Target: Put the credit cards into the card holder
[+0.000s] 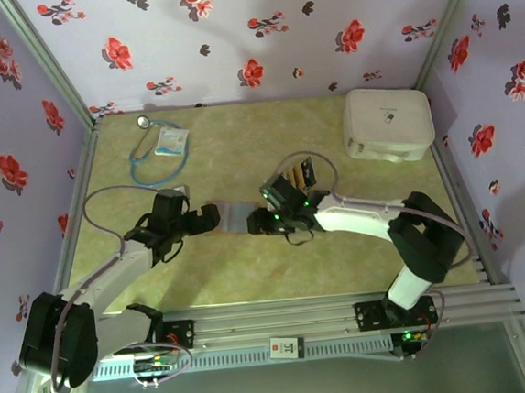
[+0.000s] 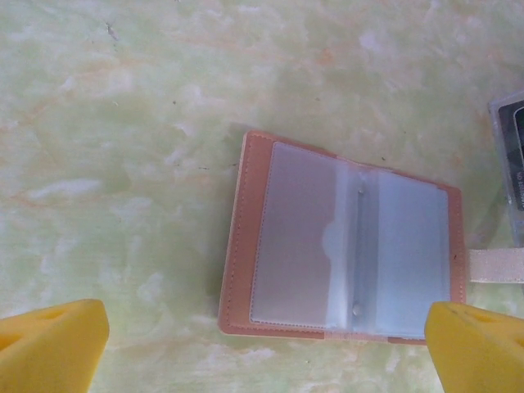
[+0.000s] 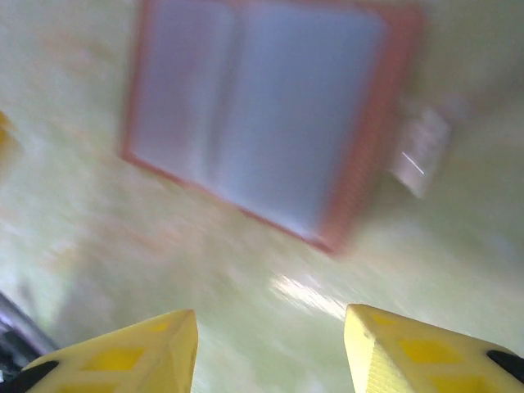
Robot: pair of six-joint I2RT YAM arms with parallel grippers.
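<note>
Card holder open, left gripper wide — right gripper seemingly empty

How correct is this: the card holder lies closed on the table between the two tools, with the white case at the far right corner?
Not quite: the card holder lies open, not closed, as the left wrist view shows. It does lie on the table between the left tool and the right tool, with the white case at the far right corner.
</note>
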